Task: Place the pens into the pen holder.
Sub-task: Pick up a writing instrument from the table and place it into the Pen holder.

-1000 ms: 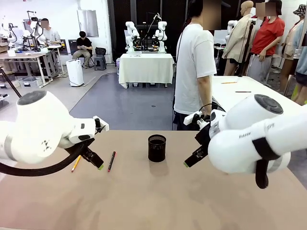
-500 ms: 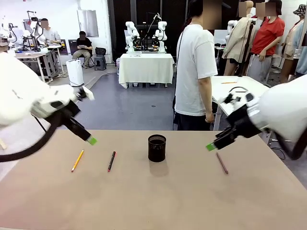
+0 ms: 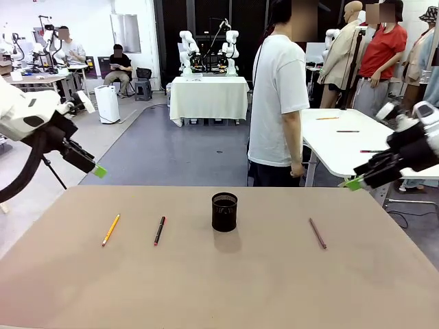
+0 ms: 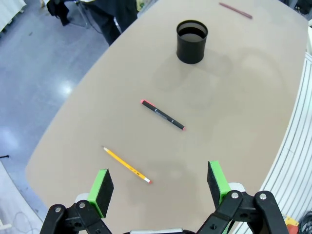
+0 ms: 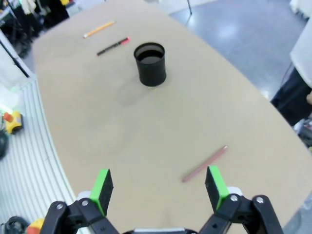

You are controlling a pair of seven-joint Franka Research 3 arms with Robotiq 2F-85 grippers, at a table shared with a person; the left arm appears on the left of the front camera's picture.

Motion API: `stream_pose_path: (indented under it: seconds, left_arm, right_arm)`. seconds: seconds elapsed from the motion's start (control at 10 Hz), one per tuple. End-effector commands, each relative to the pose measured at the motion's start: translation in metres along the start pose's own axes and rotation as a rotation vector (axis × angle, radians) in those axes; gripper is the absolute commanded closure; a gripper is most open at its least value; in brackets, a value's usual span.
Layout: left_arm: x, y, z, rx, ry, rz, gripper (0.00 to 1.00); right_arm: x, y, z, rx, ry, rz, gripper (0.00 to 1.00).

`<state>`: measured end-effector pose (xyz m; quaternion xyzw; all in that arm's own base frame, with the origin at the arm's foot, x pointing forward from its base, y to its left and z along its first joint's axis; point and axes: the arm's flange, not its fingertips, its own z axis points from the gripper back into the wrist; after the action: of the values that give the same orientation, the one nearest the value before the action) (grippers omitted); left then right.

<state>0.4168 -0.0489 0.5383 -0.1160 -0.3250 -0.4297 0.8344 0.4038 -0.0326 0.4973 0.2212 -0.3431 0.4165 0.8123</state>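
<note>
Black mesh pen holder [image 3: 224, 211] stands upright mid-desk [image 3: 226, 288], nearer the far edge than the near one. 3 pens lie flat on the desk, none in the holder. The yellow pencil [image 3: 110, 229] is towards the L edge. The black pen [image 3: 159, 231] w/ red-pink end is btwn pencil and holder, apart from both. The reddish-brown pen [image 3: 317, 233] is on the holder's other side, towards the R edge. L wrist view shows pale marks on the black pen's barrel, too small to read.

L gripper [image 4: 160, 184] is up in the air off the desk's far L corner, jaws wide, nothing btwn them. R gripper [image 5: 158, 183] is raised off the far R corner, jaws likewise wide, holding nothing.

A person [image 3: 278, 103] in a white T-shirt stands at the far edge, side-on.
</note>
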Motion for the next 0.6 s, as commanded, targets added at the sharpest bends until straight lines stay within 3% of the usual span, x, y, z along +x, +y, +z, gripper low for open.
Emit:
stream_pose_path:
  seconds: [0.0,0.2,0.5]
  left_arm:
    - [0.002,0.014,0.001,-0.039,-0.015,0.0,0.0]
    - [0.003,0.013,-0.01,-0.061,-0.013,0.014,0.0]
    - [0.003,0.007,0.002,-0.009,0.0,0.011,0.0]
  right_arm:
    - [-0.002,-0.023,0.029,0.033,-0.037,0.004,0.0]
    - [0.005,-0.028,0.051,-0.018,-0.038,0.016,0.0]
    - [-0.004,-0.018,0.04,0.007,-0.03,-0.008,0.0]
